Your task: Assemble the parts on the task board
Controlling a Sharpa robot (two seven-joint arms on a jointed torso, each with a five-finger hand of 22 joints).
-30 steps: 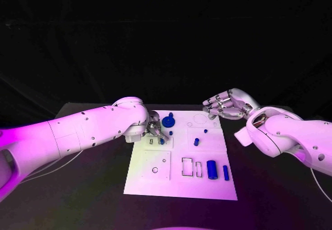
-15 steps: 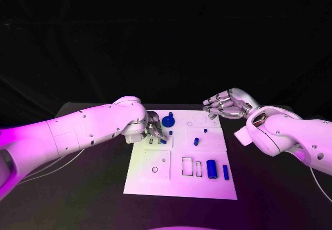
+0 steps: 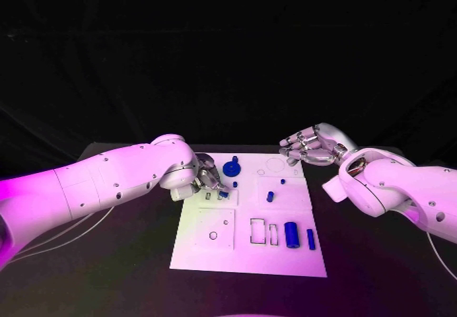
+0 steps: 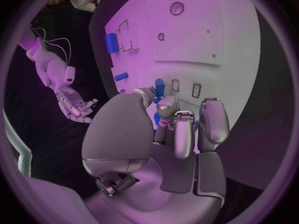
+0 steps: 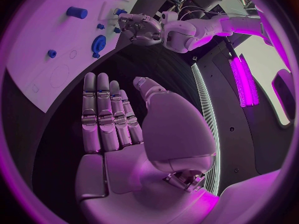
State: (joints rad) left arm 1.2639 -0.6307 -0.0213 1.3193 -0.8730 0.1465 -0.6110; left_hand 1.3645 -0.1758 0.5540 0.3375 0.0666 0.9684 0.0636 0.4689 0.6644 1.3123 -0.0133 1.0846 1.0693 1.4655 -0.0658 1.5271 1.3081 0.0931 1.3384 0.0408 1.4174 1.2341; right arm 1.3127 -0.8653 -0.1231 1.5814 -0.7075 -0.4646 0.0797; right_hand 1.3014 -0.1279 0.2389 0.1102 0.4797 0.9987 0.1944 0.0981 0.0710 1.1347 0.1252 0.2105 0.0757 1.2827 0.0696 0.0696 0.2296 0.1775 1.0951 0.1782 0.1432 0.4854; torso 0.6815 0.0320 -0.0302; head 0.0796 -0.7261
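While the white task board [image 3: 214, 254] lies in the lower middle of the head view on the black table [image 3: 114, 264], the left hand [image 3: 211, 179] is down at the board's upper left corner, its fingers bunched around a small blue part [image 3: 223, 194] beside two small rectangular slots. In the left wrist view the fingers [image 4: 176, 129] curl in over that blue piece [image 4: 159, 87], with blue showing between them; whether they actually pinch it I cannot tell.

The right hand [image 3: 312, 146] hovers at the upper right of the head view, off the board's far right corner, holding nothing. The right wrist view shows its fingers [image 5: 106, 114] stretched out side by side and the thumb apart from them.

Counted in the head view, the loose blue parts away from the left hand come to seven: one round gear-like piece [image 3: 232, 169] near the top of the board, one tiny peg [image 3: 282, 179] right of it, one tiny piece [image 3: 235, 184] just below the gear, one just above it, one short cylinder [image 3: 271, 195] at mid-board, and, at the lower right, one thick cylinder [image 3: 291, 235] with one thin bar [image 3: 310, 238] just beside it. Left of those two sit two empty rectangular outlines [image 3: 259, 230], and two round holes mark the lower left panel.
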